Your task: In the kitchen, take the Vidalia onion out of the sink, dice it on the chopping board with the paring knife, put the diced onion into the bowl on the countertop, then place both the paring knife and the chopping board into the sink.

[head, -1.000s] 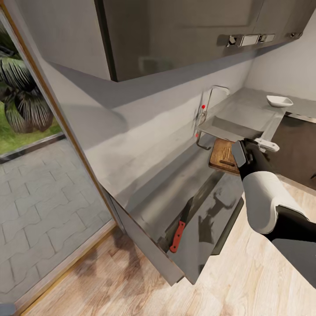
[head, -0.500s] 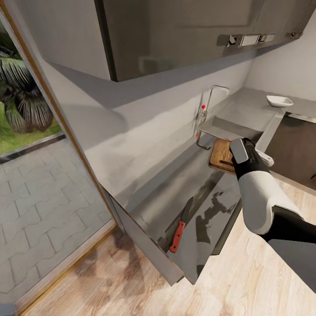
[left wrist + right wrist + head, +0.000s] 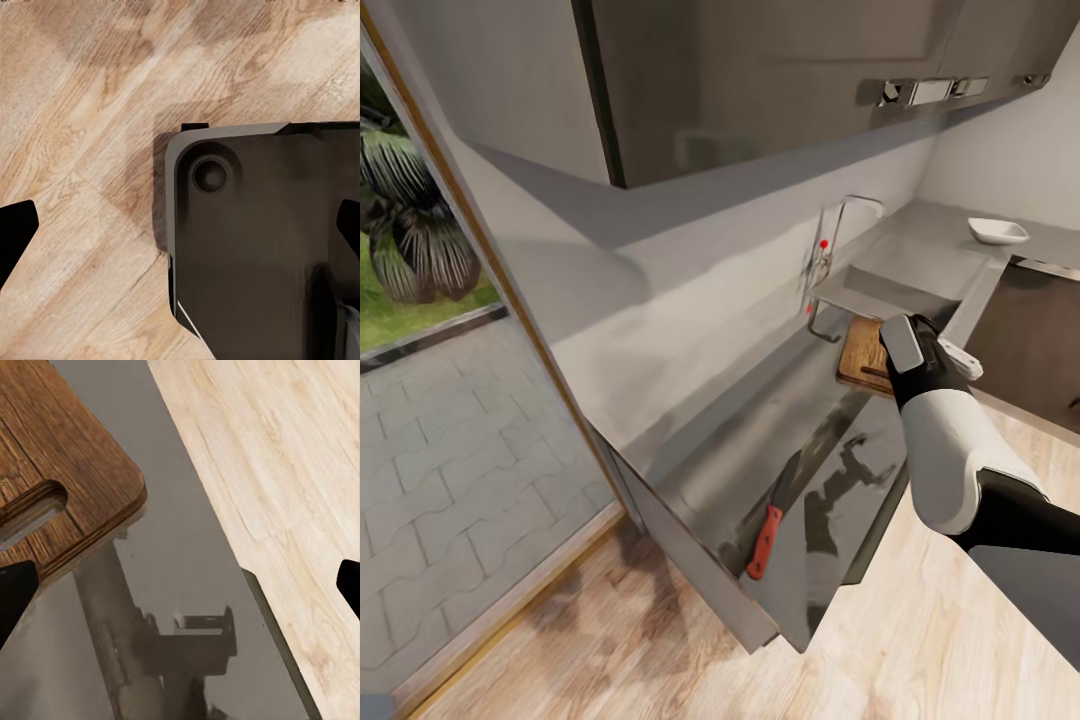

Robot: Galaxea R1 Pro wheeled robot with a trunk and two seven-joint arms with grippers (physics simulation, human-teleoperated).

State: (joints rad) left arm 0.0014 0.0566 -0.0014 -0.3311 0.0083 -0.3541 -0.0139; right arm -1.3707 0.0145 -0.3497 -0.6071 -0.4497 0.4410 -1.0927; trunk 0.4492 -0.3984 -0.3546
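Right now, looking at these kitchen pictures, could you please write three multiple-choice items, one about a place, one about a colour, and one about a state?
1. Where does the slim paring knife with the dark blade lie?
A. on the grey reflective countertop
B. in the sink
C. on the wooden floor

2. What colour is the knife's handle?
A. blue
B. red-orange
C. white

3. How do the right gripper's fingers stand?
A. shut on the knife
B. shut on the board
C. apart, holding nothing

Key: 1 A, the paring knife rests on the countertop, near its front edge. 2 B, the head view shows a red-orange handle. 3 C, in the right wrist view the right gripper has its dark fingertips at opposite edges, with the brown wooden chopping board and the countertop between them, nothing gripped.
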